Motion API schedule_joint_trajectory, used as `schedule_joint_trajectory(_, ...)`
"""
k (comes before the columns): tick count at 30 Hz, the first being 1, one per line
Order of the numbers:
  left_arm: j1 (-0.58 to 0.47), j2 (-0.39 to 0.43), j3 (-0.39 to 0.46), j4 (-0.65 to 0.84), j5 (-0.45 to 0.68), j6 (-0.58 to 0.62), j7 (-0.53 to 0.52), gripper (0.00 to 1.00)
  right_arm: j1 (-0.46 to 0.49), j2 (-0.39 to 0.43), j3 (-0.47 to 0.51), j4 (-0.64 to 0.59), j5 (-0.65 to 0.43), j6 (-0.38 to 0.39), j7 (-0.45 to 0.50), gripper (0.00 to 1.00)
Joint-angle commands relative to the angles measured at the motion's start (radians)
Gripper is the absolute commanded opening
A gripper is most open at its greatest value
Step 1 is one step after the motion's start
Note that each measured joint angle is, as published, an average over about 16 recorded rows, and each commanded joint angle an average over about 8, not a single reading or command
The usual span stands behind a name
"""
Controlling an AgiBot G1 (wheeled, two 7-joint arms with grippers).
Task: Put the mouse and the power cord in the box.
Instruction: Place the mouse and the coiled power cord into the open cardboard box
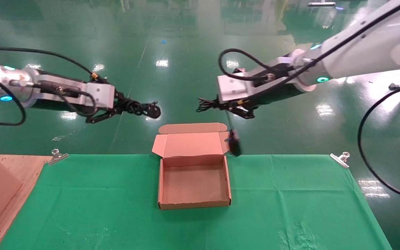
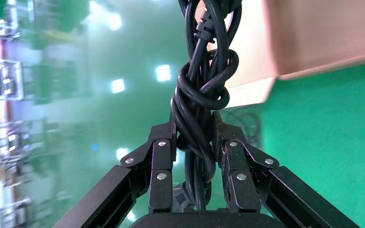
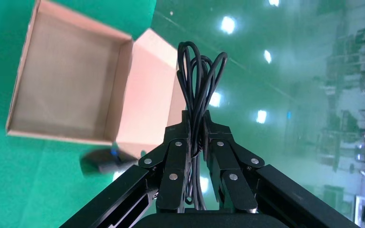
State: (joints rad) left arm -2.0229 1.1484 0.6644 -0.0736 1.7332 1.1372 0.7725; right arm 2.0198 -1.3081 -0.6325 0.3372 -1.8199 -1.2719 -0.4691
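Both loads look light and floppy: left end effector (image 2: 195, 156) clamps the knotted power cord (image 1: 139, 107) mid-bundle, right end effector (image 3: 197, 152) pinches the cable loops, mouse (image 1: 235, 146) dangling beside the open box (image 1: 194, 205) on the bench (image 1: 290, 194)

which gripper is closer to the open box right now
The right. The right gripper is raised just beyond the box's far right corner, holding the mouse by its cable. The left gripper, holding the power cord, is farther off to the box's far left.
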Motion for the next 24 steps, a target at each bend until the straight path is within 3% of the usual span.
schedule_joint_trajectory(1, -0.007, 0.016, -0.005, 0.006, -0.006, -0.043, 0.003, 0.0, 0.007, -0.026, -0.001, -0.016, 0.0, 0.013, 0.002, 0.0)
schedule_joint_trajectory(11, 0.068, 0.062, -0.053, 0.044, -0.075, -0.121, 0.025, 0.0, 0.025, -0.021, 0.009, -0.067, 0.048, -0.01, -0.036, 0.0)
schedule_joint_trajectory(16, 0.196, 0.111, -0.131, 0.044, -0.187, -0.218, 0.066, 0.0, 0.031, 0.017, 0.018, -0.089, 0.069, -0.055, -0.058, 0.0)
schedule_joint_trajectory(24, 0.446, 0.208, -0.234, -0.032, -0.348, -0.432, 0.225, 0.0, 0.017, 0.096, 0.024, -0.097, 0.082, -0.125, -0.08, 0.0)
